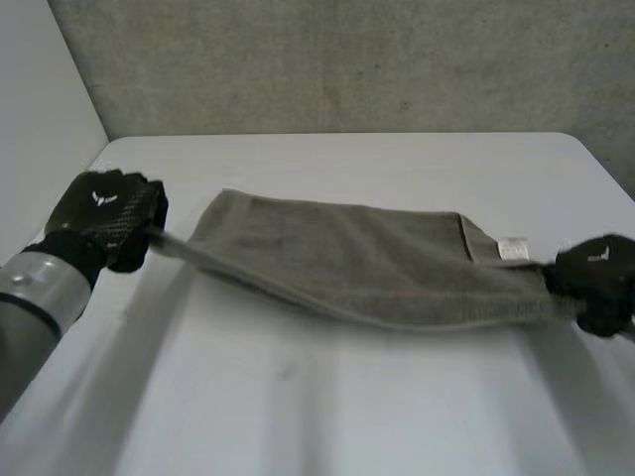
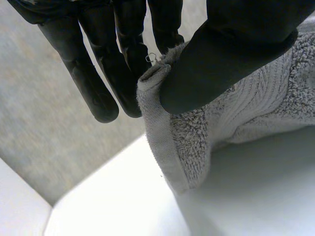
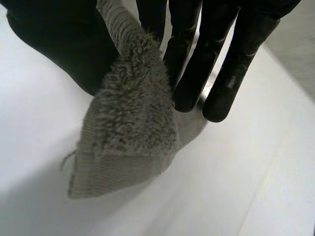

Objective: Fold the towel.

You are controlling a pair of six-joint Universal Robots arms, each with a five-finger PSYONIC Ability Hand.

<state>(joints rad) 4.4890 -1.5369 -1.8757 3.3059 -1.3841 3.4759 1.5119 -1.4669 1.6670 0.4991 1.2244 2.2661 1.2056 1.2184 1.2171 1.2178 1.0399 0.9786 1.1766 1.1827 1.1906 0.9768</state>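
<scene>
A grey-green towel [image 1: 357, 263] lies stretched across the white table [image 1: 327, 407], its near edge lifted between my two hands. My left hand [image 1: 107, 216] pinches the towel's left corner [image 2: 162, 123] between thumb and fingers [image 2: 93, 83]. On the other side, my right hand [image 1: 598, 281] holds the right corner [image 3: 133, 137], with the thumb pressing the terry against the fingers [image 3: 197, 64]. A white label [image 1: 512, 248] shows on the towel near the right hand.
A grey wall [image 1: 347, 59] stands behind the table's far edge. A white side panel [image 1: 40, 109] rises at the left. The table's right edge [image 1: 610, 174] runs close to my right hand.
</scene>
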